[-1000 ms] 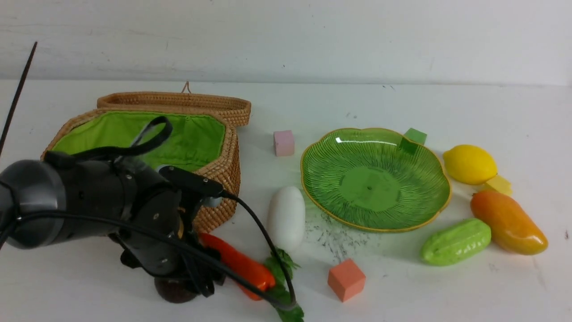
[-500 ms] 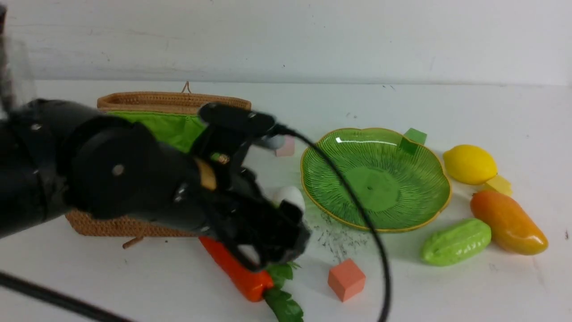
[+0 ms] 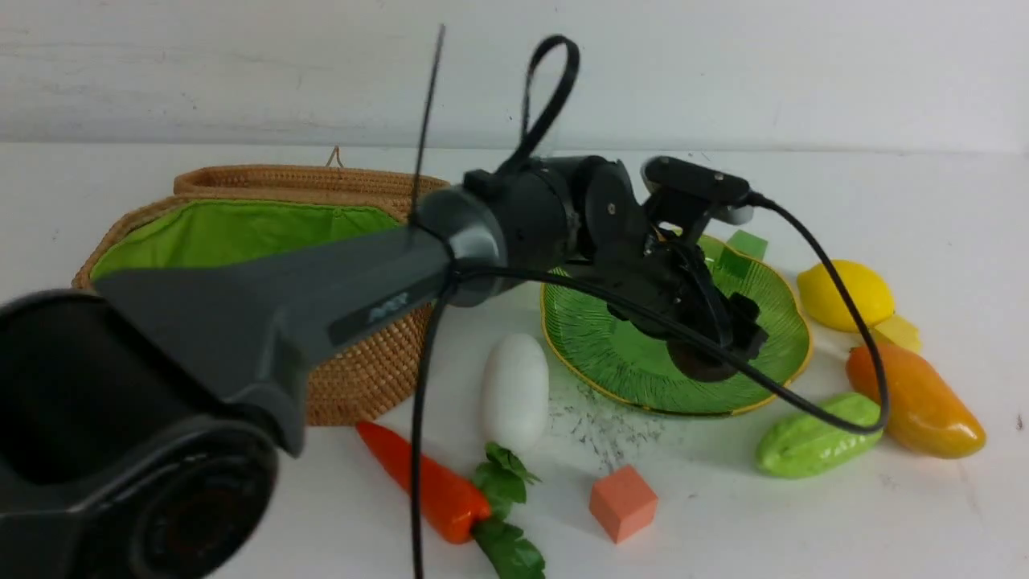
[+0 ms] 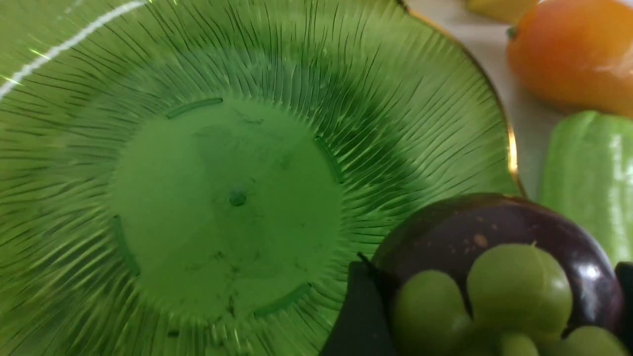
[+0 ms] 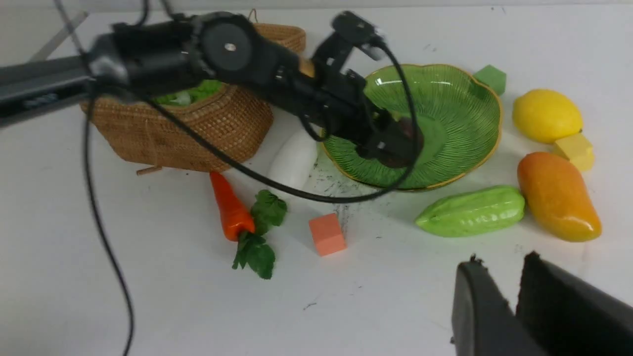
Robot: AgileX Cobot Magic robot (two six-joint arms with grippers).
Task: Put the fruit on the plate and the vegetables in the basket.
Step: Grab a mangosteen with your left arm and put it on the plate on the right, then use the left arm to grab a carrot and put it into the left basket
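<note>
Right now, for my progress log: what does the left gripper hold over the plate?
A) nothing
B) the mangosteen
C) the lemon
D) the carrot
B: the left gripper is closed on the dark purple mangosteen, green cap showing, over the green plate.

Green ribbed plate (image 3: 591, 322) lies flat. Purple mangosteen (image 3: 698, 362) gripped just above plate's near-right part. Right of plate: lemon (image 3: 844, 295), mango (image 3: 916, 398); green gourd (image 3: 816, 434) near-right. White radish (image 3: 515, 392), carrot (image 3: 426, 478) left of plate; open basket (image 3: 362, 378) farther left.
</note>
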